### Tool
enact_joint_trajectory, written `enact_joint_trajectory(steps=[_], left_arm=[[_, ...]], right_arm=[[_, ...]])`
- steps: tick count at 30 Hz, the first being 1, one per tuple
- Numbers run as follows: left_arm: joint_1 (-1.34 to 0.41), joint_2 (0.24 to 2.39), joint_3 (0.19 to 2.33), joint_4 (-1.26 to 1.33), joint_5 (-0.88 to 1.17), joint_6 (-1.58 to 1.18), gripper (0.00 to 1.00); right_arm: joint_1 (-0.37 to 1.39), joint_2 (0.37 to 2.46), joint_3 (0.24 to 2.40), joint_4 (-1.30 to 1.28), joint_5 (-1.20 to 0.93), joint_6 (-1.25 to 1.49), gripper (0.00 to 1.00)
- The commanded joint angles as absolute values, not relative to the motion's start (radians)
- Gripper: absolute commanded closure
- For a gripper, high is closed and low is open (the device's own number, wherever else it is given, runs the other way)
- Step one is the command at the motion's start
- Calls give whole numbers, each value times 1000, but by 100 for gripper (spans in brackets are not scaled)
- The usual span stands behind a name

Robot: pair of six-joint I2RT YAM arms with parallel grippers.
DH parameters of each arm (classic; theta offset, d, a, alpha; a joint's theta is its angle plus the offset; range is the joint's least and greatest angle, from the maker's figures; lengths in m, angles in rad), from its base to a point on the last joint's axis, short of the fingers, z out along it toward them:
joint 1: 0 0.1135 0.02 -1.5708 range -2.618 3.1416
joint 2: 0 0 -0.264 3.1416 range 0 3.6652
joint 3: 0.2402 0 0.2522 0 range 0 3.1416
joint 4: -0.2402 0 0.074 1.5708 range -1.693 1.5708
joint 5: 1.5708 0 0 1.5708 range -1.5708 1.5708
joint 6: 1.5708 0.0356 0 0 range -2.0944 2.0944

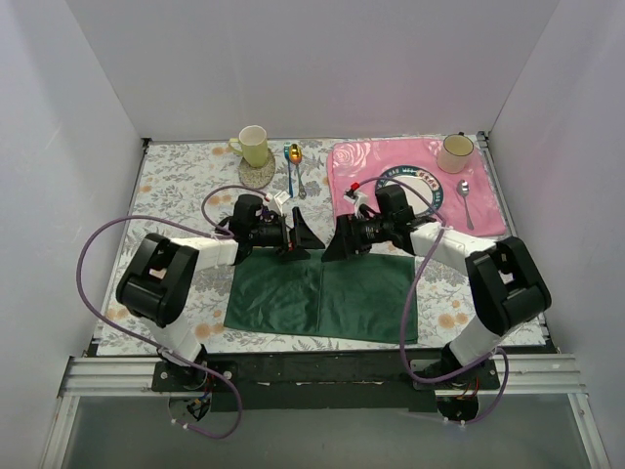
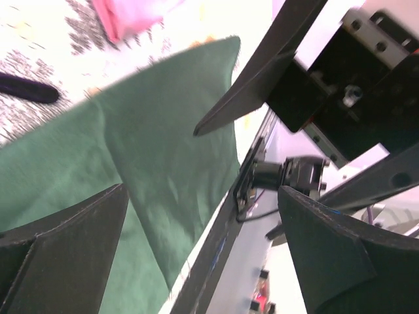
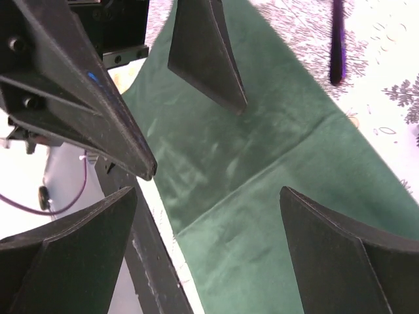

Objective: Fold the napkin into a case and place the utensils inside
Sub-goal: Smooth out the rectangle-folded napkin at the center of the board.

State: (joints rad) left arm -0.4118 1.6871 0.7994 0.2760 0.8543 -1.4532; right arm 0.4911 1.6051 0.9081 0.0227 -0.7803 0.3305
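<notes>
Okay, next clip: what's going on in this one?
Both arms hover over the far edge of the dark green napkin, which lies flat on the table with a crease down its middle. The left gripper and right gripper face each other, both open and holding nothing. A purple utensil lies on the table just off the cloth, not yet inside anything.

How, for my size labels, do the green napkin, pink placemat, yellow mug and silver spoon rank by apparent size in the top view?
1. green napkin and pink placemat: they look about alike, too close to rank.
2. yellow mug.
3. silver spoon, long but very thin.
</notes>
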Motion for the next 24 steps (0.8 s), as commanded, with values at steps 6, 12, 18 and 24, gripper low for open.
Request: enact_joint_trajectory(steps=[6, 12, 18, 24], left_arm=[[-410, 1839, 810, 584, 831, -1603, 2], [-374, 1891, 772, 633, 836, -1631, 2], [-315, 1890, 710, 669, 865, -1637, 2], [-252, 1862, 664, 652, 888, -1608, 2]], right_arm=[[489, 1749, 893, 252, -778, 463, 2], [476, 1805, 865, 255, -775, 445, 2], [440, 1838, 827, 241, -801, 416, 3], [400, 1844, 812, 201, -821, 382, 4]])
